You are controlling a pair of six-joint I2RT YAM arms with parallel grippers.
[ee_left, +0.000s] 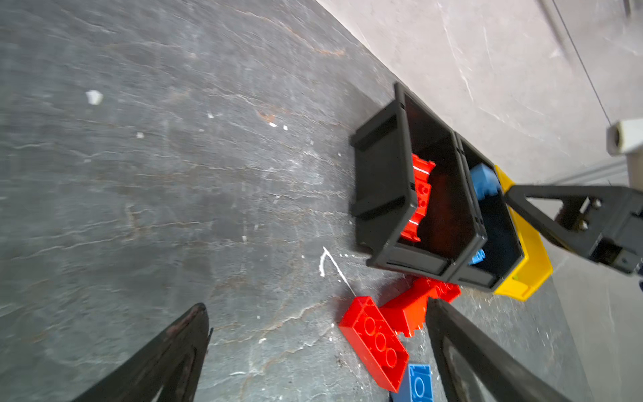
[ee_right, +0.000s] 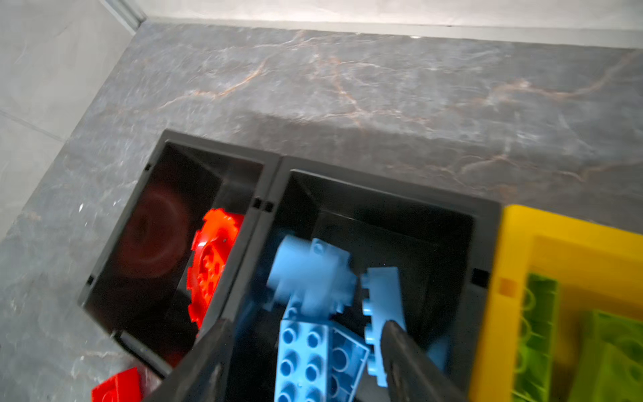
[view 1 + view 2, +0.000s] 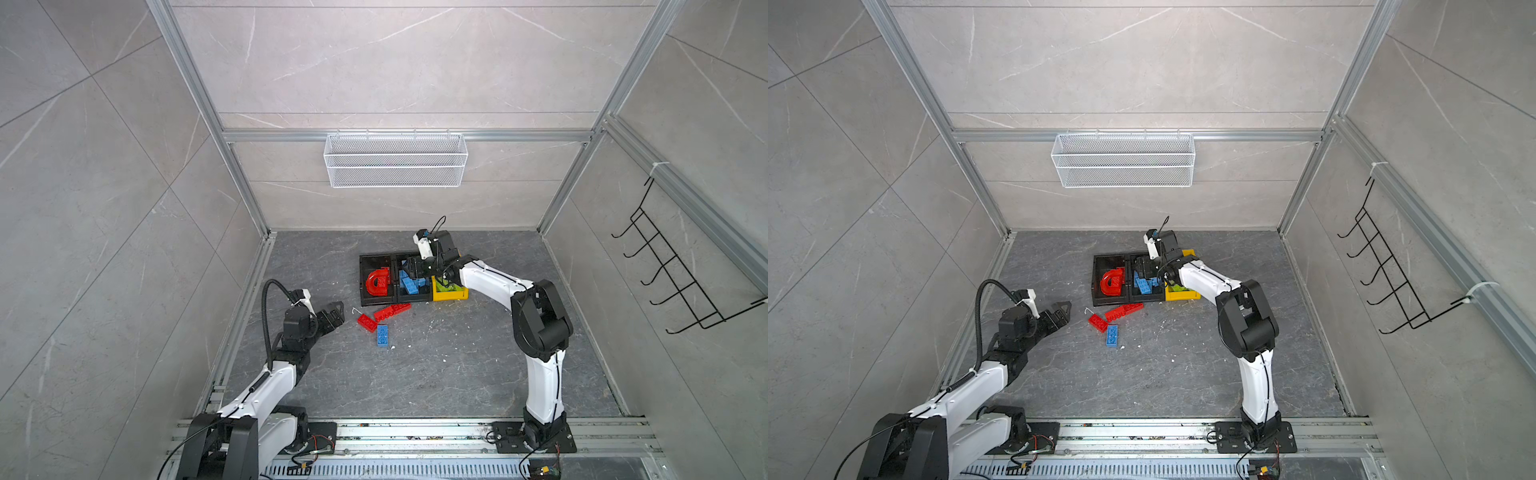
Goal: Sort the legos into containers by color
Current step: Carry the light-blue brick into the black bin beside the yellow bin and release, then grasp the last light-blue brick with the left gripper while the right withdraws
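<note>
Right end effector [image 2: 308, 323] hangs over the middle black bin [image 2: 382, 188], fingers spread, gripping nothing; a blurred blue brick [image 2: 313, 275] lies just beyond their tips among other blue ones. Left end effector [image 3: 336, 311], spread wide, is nearer the bricks loose on the table on the bins' front side: two red bricks [image 3: 367, 323] and a loose blue brick [image 3: 382, 335], long axis front-to-back. The left black bin [image 3: 362, 286] holds a red arch [image 3: 378, 282]; the yellow bin [image 3: 451, 296] holds lime bricks [image 2: 536, 330].
</note>
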